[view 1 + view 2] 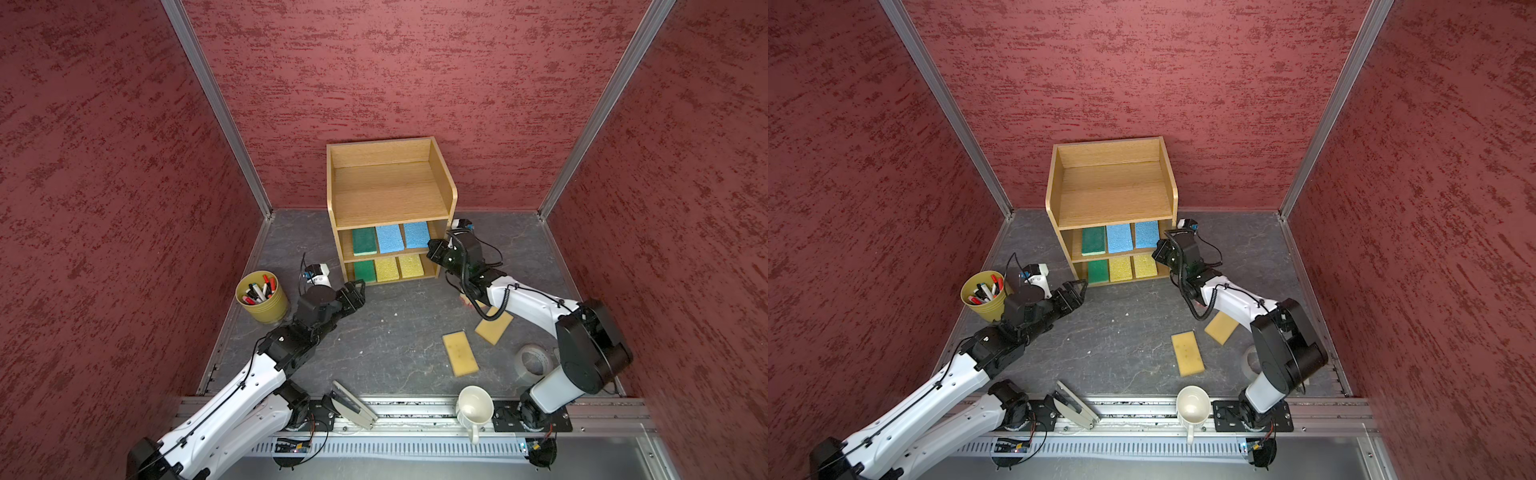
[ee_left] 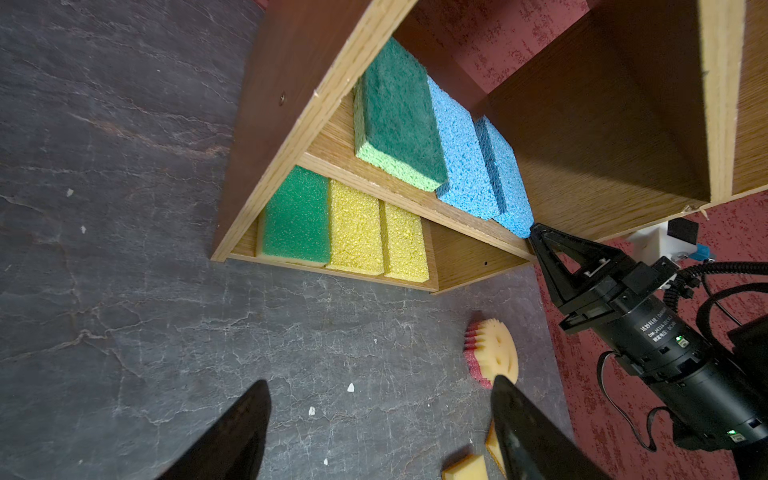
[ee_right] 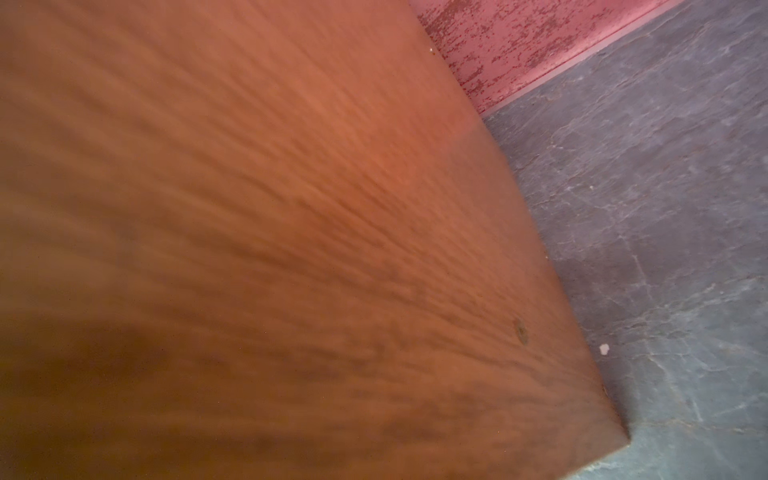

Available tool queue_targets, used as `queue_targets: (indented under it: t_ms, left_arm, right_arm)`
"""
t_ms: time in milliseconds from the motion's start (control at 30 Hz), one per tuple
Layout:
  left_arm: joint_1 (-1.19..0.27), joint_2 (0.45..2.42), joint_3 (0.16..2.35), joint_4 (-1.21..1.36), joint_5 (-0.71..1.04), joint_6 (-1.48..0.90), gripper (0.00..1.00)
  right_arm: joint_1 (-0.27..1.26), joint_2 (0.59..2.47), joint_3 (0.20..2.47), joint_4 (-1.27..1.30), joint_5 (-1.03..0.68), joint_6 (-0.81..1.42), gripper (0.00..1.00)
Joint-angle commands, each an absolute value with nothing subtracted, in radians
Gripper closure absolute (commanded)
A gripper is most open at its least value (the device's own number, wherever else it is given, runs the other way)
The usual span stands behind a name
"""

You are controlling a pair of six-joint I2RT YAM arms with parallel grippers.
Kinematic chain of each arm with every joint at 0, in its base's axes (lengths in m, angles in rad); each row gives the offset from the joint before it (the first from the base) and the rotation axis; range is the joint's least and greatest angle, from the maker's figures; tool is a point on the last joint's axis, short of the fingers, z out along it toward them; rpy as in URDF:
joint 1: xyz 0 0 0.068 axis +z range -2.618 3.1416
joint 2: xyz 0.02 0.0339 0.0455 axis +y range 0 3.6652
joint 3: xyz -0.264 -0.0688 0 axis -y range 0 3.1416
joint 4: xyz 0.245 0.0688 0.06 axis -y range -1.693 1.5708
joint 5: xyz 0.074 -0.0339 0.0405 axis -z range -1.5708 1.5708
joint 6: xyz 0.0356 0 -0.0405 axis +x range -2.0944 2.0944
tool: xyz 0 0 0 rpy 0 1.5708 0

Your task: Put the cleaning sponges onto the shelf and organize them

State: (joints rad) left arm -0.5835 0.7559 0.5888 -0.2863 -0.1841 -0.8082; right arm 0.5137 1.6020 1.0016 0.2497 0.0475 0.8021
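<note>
Red textured walls enclose a dark grey slate-look floor. In both top views the shelf stands at 12 o'clock against the back wall, its top tier bare.

The left gripper hovers off the shelf's 7 o'clock corner, jaws spread wide and holding nothing. The right gripper sits at the shelf's 3 o'clock side, jaws pressed together and empty. Its tip is at the front corner of the outer blue sponge.

A yellow pen cup stands at 9 o'clock, a white mug at 5 and a tape roll at 4.

On the middle tier, a dark green sponge, the inner blue sponge and the outer one lie side by side. The bottom tier holds a green sponge and two yellow sponges. Two tan sponges lie apart on the floor at 4 o'clock. The round smiley sponge lies on the floor off the shelf's 5 o'clock corner.
</note>
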Motion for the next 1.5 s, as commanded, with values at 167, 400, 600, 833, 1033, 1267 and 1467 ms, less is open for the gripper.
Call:
queue_targets:
  t_ms: [167, 400, 600, 833, 1033, 1267, 1467]
  left_arm:
    - [-0.579, 0.777, 0.594, -0.262, -0.173, -0.813, 0.17]
    - [-0.58, 0.779, 0.591, -0.265, -0.167, -0.817, 0.17]
    - [-0.579, 0.781, 0.588, -0.26, -0.166, -0.82, 0.17]
    - [-0.58, 0.78, 0.588, -0.26, -0.164, -0.822, 0.17]
    - [-0.58, 0.776, 0.586, -0.263, -0.163, -0.823, 0.17]
    - [-0.58, 0.781, 0.592, -0.262, -0.16, -0.823, 0.17]
    - [-0.579, 0.8, 0.6, -0.252, -0.153, -0.822, 0.17]
  right_arm:
    - [0.5, 1.56, 1.03, 0.278, 0.049, 0.735, 1.0]
    - [0.501, 1.528, 0.997, 0.31, 0.05, 0.723, 1.0]
    - [0.501, 1.527, 0.996, 0.323, 0.022, 0.714, 1.0]
    - [0.501, 1.542, 1.006, 0.345, -0.079, 0.711, 1.0]
    - [0.499, 1.556, 1.024, 0.309, -0.117, 0.693, 1.0]
    - [0.492, 1.568, 1.039, 0.267, -0.138, 0.685, 1.0]
    - [0.482, 1.575, 1.038, 0.253, -0.128, 0.687, 0.96]
